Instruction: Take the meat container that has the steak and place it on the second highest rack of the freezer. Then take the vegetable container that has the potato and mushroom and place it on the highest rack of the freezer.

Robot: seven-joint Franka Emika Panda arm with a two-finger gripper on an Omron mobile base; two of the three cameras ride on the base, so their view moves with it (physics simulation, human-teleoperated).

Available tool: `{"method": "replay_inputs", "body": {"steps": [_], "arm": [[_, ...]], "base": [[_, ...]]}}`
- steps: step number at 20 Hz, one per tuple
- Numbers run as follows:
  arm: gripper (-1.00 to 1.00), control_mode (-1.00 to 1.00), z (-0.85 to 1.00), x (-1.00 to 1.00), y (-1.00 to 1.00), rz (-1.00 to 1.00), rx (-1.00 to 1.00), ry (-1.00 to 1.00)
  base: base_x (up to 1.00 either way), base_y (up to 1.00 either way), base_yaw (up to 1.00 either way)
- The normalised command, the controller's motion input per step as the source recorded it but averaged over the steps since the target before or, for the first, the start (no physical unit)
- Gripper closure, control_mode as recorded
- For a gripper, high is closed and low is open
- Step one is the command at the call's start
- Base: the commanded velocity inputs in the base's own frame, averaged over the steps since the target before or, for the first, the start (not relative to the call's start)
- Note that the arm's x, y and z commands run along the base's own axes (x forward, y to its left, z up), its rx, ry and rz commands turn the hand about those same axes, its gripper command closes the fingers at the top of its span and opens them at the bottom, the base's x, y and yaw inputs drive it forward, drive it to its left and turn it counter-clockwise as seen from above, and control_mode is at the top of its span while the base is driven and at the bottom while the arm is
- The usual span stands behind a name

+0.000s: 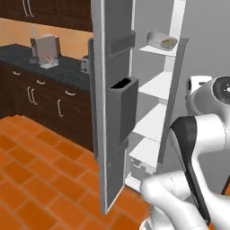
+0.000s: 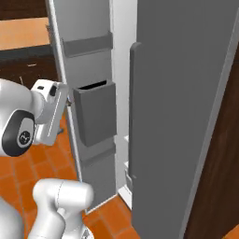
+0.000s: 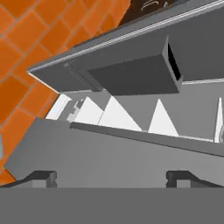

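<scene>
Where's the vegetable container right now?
In the left base view, the vegetable container sits on the highest rack inside the open freezer, right of the door's dark bins, with the potato inside.

Tall narrow grey freezer (image 1: 179,27) ahead of the open fingertips (image 3: 43,177), long grey door (image 1: 114,134) swung open to its left, shallow light-grey vegetable container (image 1: 161,41) on the highest white rack (image 1: 157,49), dark-topped counter (image 1: 45,65) further left behind the door
</scene>
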Motion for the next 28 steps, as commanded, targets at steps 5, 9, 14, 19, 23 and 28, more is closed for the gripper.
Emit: {"method": "replay_inputs", "body": {"steps": [5, 9, 14, 19, 23, 28], "arm": [[-1.0, 1.0, 0.0, 0.0, 0.0, 0.0, 0.0, 0.0], [-1.0, 1.0, 0.0, 0.0, 0.0, 0.0, 0.0, 0.0], [-1.0, 1.0, 0.0, 0.0, 0.0, 0.0, 0.0, 0.0], [-1.0, 1.0, 0.0, 0.0, 0.0, 0.0, 0.0, 0.0], [-1.0, 1.0, 0.0, 0.0, 0.0, 0.0, 0.0, 0.0], [-1.0, 1.0, 0.0, 0.0, 0.0, 0.0, 0.0, 0.0]], "base": [[-0.8, 0.12, 0.66], [0.03, 0.56, 0.57], [0.92, 0.51, 0.31], [1.0, 0.47, 0.25], [1.0, 0.45, 0.2], [1.0, 0.39, 0.16]]}}
